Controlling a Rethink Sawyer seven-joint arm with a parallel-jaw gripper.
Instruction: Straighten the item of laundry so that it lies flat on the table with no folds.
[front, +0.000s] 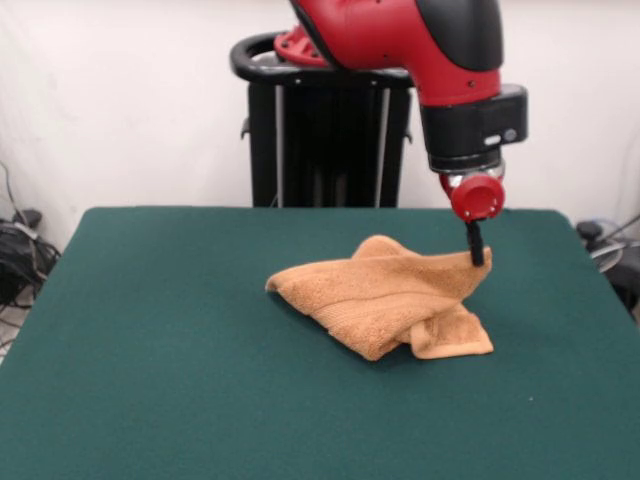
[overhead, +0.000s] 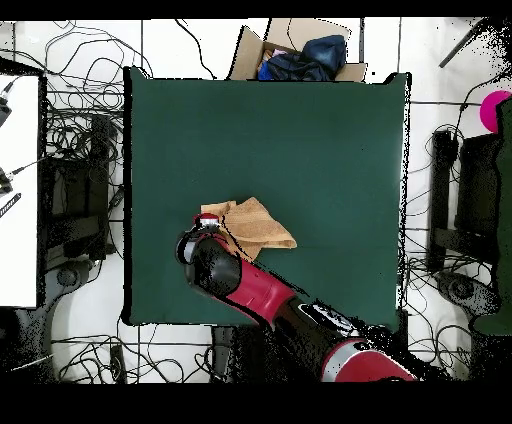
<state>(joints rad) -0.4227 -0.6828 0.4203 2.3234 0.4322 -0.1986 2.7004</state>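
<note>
The orange-tan towel lies crumpled and folded over itself on the green table, right of centre in the front view. One corner is pulled up to my gripper, whose thin black fingers are shut on that corner at the towel's right end. The rest of the towel rests on the table. In the overhead view the towel lies on the table towards the left and near the robot side. The gripper is at its left edge, mostly hidden under the red arm. No label shows.
The black pedestal stands behind the table's far edge. In the overhead view a cardboard box with dark cloth sits beyond the far edge. Cables cover the floor on all sides, and a white surface stands at the left.
</note>
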